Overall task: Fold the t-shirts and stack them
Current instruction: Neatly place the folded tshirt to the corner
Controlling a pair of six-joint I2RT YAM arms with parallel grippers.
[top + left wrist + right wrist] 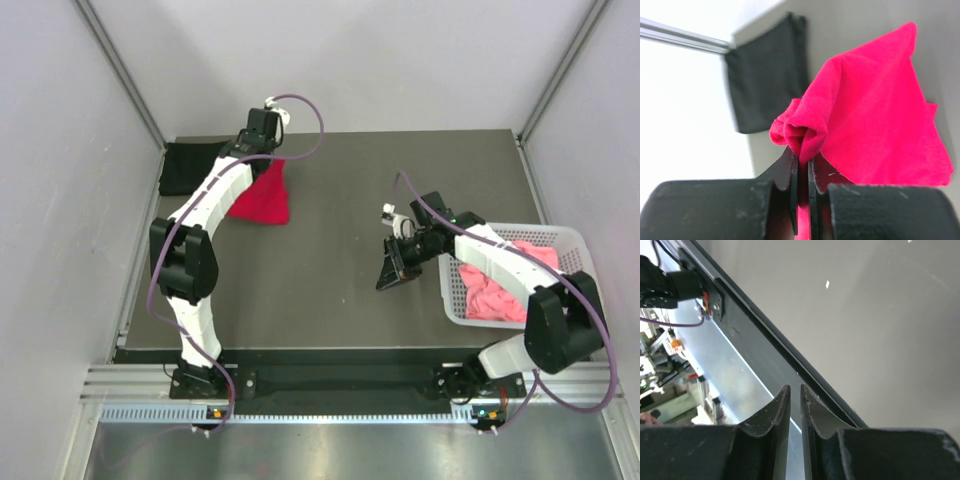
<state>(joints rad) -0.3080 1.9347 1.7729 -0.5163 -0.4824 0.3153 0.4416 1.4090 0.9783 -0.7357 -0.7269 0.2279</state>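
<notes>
My left gripper (270, 158) (801, 157) is shut on a bunched edge of the bright red t-shirt (263, 198) (880, 115). It holds that edge lifted at the back left of the table, and the rest of the shirt drapes down to the surface. A folded black t-shirt (190, 167) (767, 75) lies flat in the back left corner, just beyond the red one. The salmon pink t-shirt (497, 292) is crumpled inside the basket. My right gripper (389, 274) (795, 390) hovers over the table's middle right, its jaws almost together with nothing between them.
The white lattice basket (572, 236) stands at the right edge of the dark table (340, 280) (880, 315). Grey walls enclose the table on three sides. The right wrist view looks down over the table's near edge onto the metal rail.
</notes>
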